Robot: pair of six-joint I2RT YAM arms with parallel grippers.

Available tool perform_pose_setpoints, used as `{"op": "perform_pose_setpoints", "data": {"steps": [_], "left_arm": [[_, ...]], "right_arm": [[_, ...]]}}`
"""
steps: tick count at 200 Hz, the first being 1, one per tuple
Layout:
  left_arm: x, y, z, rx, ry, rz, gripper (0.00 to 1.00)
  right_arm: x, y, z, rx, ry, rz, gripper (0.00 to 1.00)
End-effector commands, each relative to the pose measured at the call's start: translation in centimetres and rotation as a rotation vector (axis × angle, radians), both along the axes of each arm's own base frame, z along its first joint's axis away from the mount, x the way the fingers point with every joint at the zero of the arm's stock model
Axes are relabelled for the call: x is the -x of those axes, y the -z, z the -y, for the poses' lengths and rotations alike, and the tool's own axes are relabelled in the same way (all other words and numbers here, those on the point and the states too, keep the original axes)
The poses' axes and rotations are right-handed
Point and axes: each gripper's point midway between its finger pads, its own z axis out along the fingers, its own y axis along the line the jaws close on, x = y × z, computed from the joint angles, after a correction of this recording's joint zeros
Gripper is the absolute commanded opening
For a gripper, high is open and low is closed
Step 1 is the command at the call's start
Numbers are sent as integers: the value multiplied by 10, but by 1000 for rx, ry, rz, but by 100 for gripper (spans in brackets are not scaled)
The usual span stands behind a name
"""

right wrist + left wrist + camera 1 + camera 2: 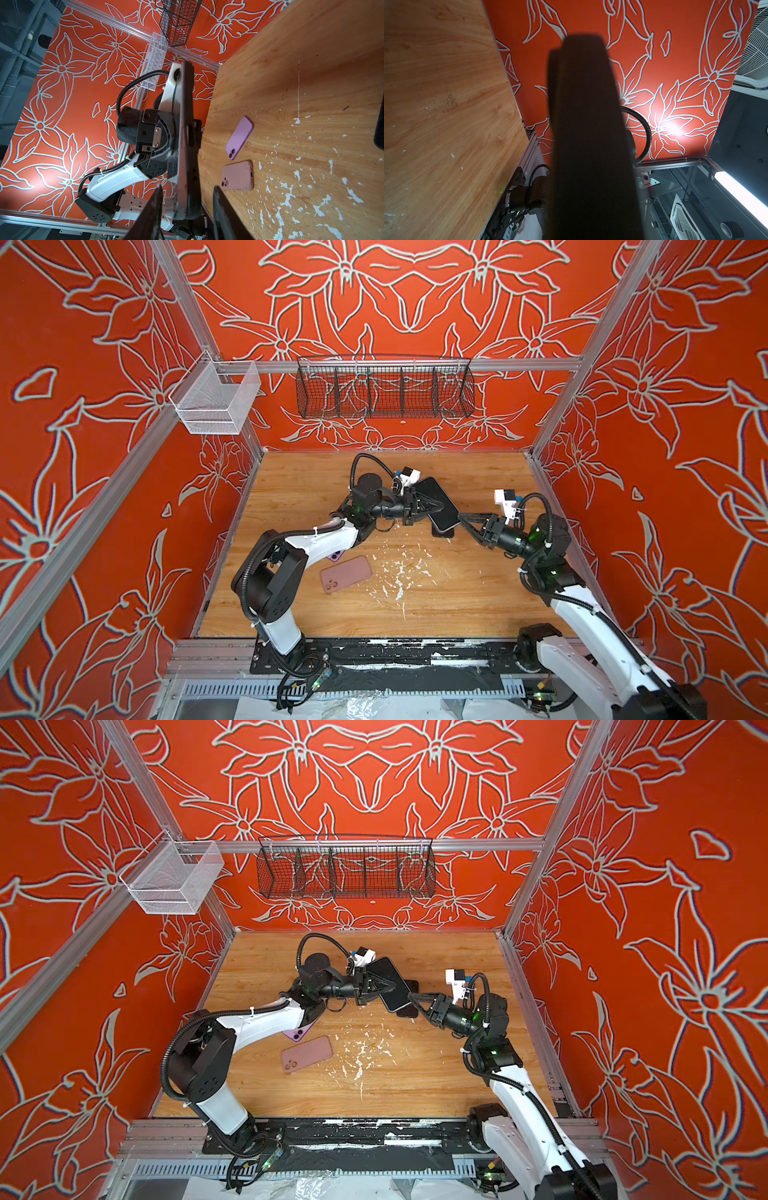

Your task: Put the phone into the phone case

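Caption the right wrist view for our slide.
Left hand holds a dark phone edge-on; open right hand straddles its end.

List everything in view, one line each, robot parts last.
glossy black smartphone: one, black, held above the table
purple smartphone: one, purple, face down, partly under left arm
pink phone case: one, pink, on wooden table
flat black item: one, black, on table beneath held phone, mostly hidden
white mesh basket: one, white, left rail
black wire basket: one, black, back rail
left gripper: one, black, shut on black smartphone
right gripper: one, black, fingers open astride held phone's corner
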Motion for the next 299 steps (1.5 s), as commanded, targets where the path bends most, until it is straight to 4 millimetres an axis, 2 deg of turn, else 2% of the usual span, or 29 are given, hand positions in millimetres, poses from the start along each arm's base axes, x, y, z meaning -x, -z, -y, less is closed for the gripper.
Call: {"op": "perform_pose_setpoints", "data": {"steps": [1, 46, 101, 125, 143, 176, 224, 254, 299], "left_arm": [[4, -37, -3, 68, 14, 105, 0], [3, -40, -2, 91, 12, 100, 0], [2, -41, 0, 94, 6, 96, 0], [0, -42, 2, 98, -5, 91, 11], [1, -45, 7, 105, -7, 90, 16], [0, -51, 15, 132, -20, 81, 17], [-1, -53, 25, 161, -35, 57, 14], [3, -52, 31, 160, -29, 54, 8], [6, -50, 30, 155, -25, 58, 1]], "right_arm": [[2, -6, 0, -49, -12, 22, 33], [-1, 0, 2, -64, 14, 8, 15], [-5, 15, -2, -57, 18, -32, 0], [-5, 27, -8, -7, 22, -54, 0], [-5, 35, -13, 40, 33, -68, 0], [-8, 46, -19, 96, 71, -68, 0], [-8, 54, -31, 133, 74, -63, 0], [-9, 57, -38, 136, 59, -63, 0], [-11, 50, -41, 108, 56, -44, 0]]}}
